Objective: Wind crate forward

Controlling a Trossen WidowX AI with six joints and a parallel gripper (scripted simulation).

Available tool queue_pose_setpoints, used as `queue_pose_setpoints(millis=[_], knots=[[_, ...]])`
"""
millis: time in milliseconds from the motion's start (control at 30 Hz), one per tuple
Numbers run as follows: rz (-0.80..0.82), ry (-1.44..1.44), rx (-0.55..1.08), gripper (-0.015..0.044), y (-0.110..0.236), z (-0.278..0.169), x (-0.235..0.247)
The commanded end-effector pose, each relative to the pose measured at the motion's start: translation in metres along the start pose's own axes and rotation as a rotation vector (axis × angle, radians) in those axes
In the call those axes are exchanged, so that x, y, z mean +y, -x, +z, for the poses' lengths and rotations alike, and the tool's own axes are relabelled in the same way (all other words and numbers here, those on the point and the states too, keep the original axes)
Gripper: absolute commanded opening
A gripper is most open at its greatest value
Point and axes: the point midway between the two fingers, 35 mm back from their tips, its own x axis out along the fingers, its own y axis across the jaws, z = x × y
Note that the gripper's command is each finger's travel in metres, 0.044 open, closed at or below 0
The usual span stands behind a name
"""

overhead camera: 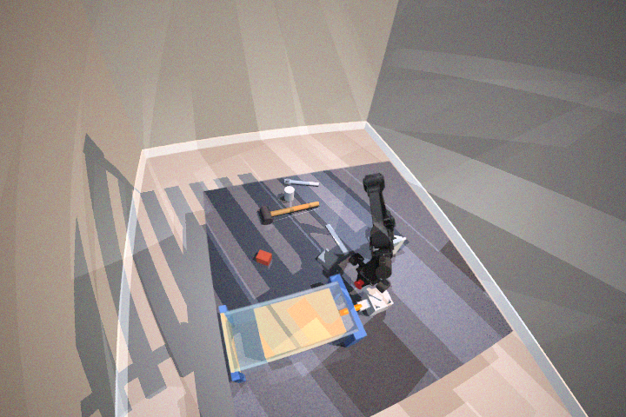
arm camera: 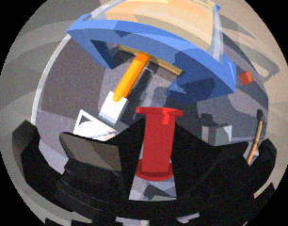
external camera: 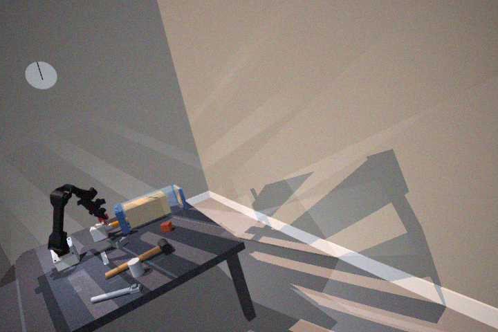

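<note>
The black arm is leaning out over the tabletop, and its hand is pinching the red winch handle, which is sticking straight out from between the dark fingers in the wrist view. From the top view the red handle is hanging just beside the white winch, close to the blue frame at the mouth of the rack; whether the handle is touching the winch, I cannot tell. From the side, the hand is hovering over the winch.

The orange strap is running from the winch under the blue frame to the tan crate. The crate is sitting flat inside the clear-panelled cubby, its front lying near the frame. The side view is showing the crate level behind the panels.

Elsewhere on the tabletop, a hammer is lying beside a white cylinder, with a pale wrench just beyond. A small red block is sitting well apart from them, and a grey bar is lying near the arm.
</note>
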Motion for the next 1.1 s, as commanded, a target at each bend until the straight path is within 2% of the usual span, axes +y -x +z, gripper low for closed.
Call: queue_pose_setpoints(millis=[0,1067], knots=[[0.008,-0.013,-0.003,0.0,-0.005,0.008,0.005],[0.009,-0.015,-0.005,0.0,-0.019,0.043,0.04]])
